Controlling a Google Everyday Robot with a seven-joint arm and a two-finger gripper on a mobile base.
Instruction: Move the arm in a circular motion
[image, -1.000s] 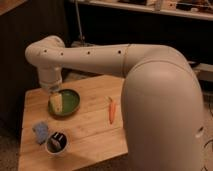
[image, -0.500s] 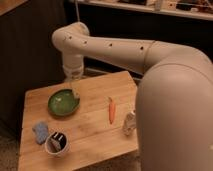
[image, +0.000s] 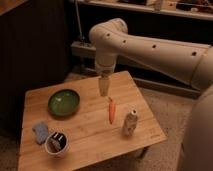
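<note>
Over table, arm hangs gripper above carrot, empty; finger state unclear, circle's progress unreadable.

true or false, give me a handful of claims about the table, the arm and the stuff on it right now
1. The gripper hangs over the wooden table, high above it. True.
2. The green plate holds the carrot. False: the carrot lies on the bare wood to the right of the plate.
3. A crumpled can stands to the right of the carrot. True.
4. The arm enters from the left side of the view. False: it reaches in from the right.
5. The blue cloth lies beside the white cup near the front left corner. True.
</note>
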